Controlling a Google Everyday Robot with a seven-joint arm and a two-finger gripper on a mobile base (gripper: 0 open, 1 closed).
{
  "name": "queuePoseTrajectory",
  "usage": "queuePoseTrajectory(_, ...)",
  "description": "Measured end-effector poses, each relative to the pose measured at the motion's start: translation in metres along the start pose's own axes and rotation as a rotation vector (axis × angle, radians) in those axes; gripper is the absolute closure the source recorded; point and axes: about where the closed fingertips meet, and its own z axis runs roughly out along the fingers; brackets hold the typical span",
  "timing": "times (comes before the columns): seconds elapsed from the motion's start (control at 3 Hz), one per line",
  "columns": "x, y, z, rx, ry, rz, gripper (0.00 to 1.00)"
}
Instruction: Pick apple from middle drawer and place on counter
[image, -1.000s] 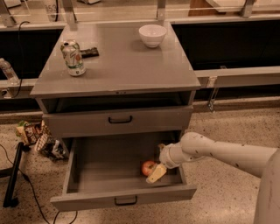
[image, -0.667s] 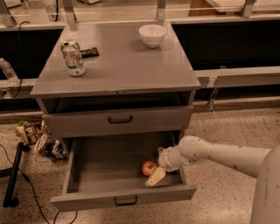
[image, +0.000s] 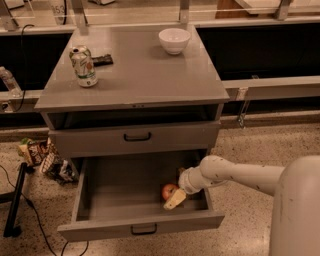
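The apple (image: 168, 190), small and red-orange, lies on the floor of the open middle drawer (image: 125, 187), near its right side. My gripper (image: 174, 198) reaches into the drawer from the right on a white arm (image: 235, 175). Its pale fingers (image: 175, 200) stand right beside the apple, touching or nearly touching its right front side. The counter (image: 140, 75) is the flat grey top of the cabinet above.
On the counter stand a green-and-white can (image: 83, 66), a dark flat object (image: 101, 60) and a white bowl (image: 174, 40). A shut drawer front (image: 135, 136) sits above the open one. Snack wrappers (image: 42, 155) and a black cable (image: 30, 210) lie on the floor at left.
The gripper has slid slightly left and lower inside the drawer, closing in on the apple. The apple has stayed in place.
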Motion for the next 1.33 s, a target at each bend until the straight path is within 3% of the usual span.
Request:
queuePoseTrajectory(0.33,-0.002,-0.016,0.011,0.024,-0.005,0.006,0.00)
queuePoseTrajectory(1.0,0.008,-0.015,0.028,0.049,-0.020,0.006,0.01)
queuePoseTrajectory(1.33,0.014,-0.008,0.034,0.045,-0.016,0.012,0.31)
